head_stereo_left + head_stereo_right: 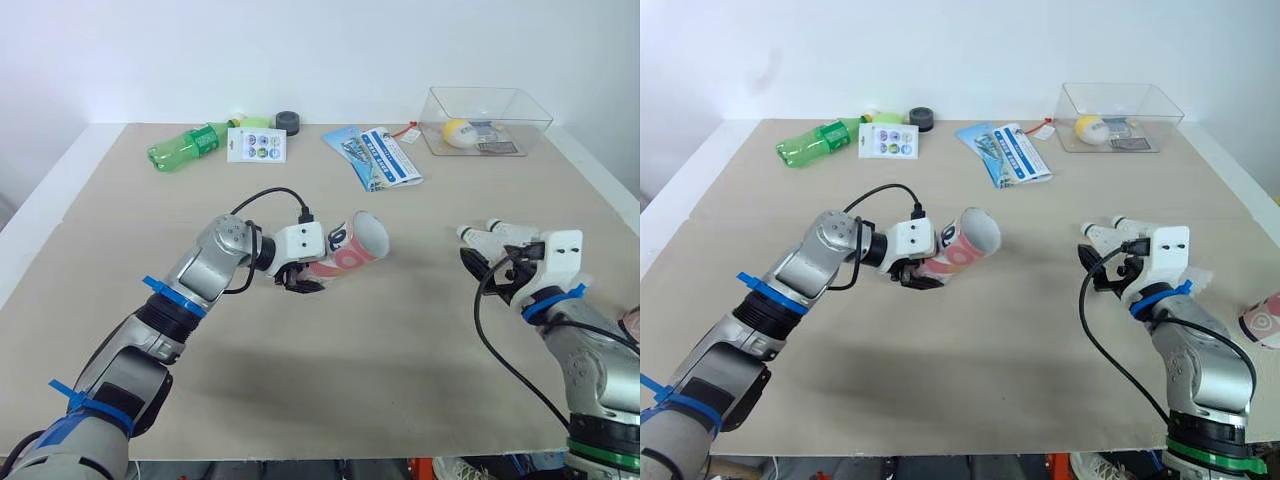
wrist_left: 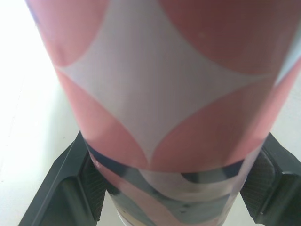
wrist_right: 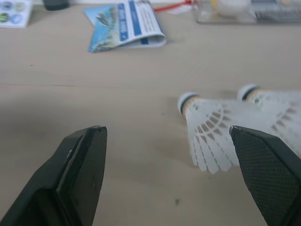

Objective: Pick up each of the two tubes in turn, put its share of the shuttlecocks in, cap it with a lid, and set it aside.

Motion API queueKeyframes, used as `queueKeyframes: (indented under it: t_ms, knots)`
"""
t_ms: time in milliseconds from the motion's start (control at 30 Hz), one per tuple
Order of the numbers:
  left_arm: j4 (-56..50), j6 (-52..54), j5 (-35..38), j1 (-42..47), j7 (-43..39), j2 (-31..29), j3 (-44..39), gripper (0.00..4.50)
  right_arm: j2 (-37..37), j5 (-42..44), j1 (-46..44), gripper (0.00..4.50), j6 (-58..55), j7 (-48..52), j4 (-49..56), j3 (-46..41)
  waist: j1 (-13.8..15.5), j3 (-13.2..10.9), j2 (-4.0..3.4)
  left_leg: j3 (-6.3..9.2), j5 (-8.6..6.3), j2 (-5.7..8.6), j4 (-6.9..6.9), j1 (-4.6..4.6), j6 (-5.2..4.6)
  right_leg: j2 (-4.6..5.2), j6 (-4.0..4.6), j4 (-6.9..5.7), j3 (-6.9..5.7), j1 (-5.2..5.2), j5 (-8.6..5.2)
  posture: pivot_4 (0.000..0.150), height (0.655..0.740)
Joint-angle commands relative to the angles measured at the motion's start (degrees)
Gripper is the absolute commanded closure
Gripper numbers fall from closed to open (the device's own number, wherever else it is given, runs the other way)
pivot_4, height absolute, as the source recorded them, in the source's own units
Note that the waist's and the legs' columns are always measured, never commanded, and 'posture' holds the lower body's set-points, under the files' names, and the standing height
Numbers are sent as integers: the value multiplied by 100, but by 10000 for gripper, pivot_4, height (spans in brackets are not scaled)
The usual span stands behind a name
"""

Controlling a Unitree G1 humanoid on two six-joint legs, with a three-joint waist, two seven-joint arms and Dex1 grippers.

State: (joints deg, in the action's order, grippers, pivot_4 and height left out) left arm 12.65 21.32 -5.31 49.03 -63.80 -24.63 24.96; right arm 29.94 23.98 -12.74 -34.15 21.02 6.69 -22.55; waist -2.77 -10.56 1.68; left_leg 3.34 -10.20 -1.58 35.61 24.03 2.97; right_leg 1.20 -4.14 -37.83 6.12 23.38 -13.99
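Where the left claw (image 1: pixel 302 283) grips it, the cylindrical tube (image 1: pixel 358 243) looks glossy.

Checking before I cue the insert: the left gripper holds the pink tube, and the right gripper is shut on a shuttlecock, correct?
No. The left gripper holds the pink tube, but the right gripper is open: the right wrist view shows its fingers apart, the shuttlecocks lying loose on the table.

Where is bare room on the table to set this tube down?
Free: the near middle between left gripper and right gripper, and the left side before the green bottle. Crowded: the back edge with leaflet and clear box.
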Motion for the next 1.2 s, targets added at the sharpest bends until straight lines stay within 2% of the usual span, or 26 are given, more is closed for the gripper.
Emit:
queueKeyframes:
  t_ms: [33, 333, 367, 433, 500, 600, 667, 900, 1067, 1200]
  knots:
    - [-128, 91, -159, 9, 137, 15, 51, 14206, 73, -177, -354, 0, 374, 43, -505, 73, -1, 0, 0, -1, 1, 1, 0, 1, -1, 0, 0, 0, 1, 1, 1, 1500, 7400]
    - [-353, 274, -190, -60, 201, 5, 23, 14206, 155, -516, -1093, 0, 1002, 215, -1901, 293, -4, 0, -2, -2, 1, 1, -7, 3, -2, 0, -23, 0, 1, 4, 9, 1500, 7400]
    - [-358, 290, -194, -64, 217, 0, 17, 14398, 173, -606, -1168, 5495, 1118, 217, -2051, 344, -4, 0, -2, -2, 1, 1, -7, 3, -2, 0, -24, 1, 1, 4, 8, 1500, 7400]
    - [-359, 298, -197, -69, 238, -10, 15, 14398, 184, -696, -1266, 12570, 1264, 237, -2254, 402, -5, 0, -2, -2, 1, 1, -8, 3, -2, 0, -23, 0, 1, 4, 8, 1500, 7400]
    - [-340, 286, -212, -67, 266, -19, 22, 14398, 159, -735, -1364, 23458, 1363, 261, -2420, 432, -8, 0, -2, -1, 1, 1, -8, 3, -2, -1, -23, 0, 1, 4, 9, 1500, 7400]
    - [-306, 291, -222, -67, 305, 6, 25, 14398, 139, -792, -1440, 34971, 1479, 353, -2531, 503, -12, 0, -2, -2, 1, 1, -7, 2, -2, 0, -24, 0, 1, 4, 10, 1500, 7400]
    - [-299, 282, -230, -76, 313, 16, 39, 14398, 128, -798, -1456, 44798, 1536, 394, -2559, 522, -14, 0, -2, -2, 1, 1, -7, 2, -2, -1, -24, 0, 1, 3, 10, 1500, 7400]
    - [-221, 280, -200, -73, 307, 84, 42, 14398, 472, -1064, -1183, 44798, 2240, 1093, -1996, 908, -17, 0, -3, -2, 1, 1, -7, 2, -2, 0, -25, 0, 1, 3, 9, 1500, 7400]
    - [9, 191, -146, -31, 329, 105, -44, 14398, 1439, -906, -1131, 44798, 3289, 2629, -660, 1075, -8, -4, -18, -3, 1, 5, -5, 3, -2, 3, -29, 0, 2, 2, 8, 1500, 7400]
    - [151, 124, -144, 9, 310, 102, -44, 14398, 2346, -873, -1390, 44798, 3955, 3765, -219, 1180, -12, -7, -24, -2, 0, 3, -3, -13, -2, 1, -30, 0, 0, -11, 9, 1500, 7400]
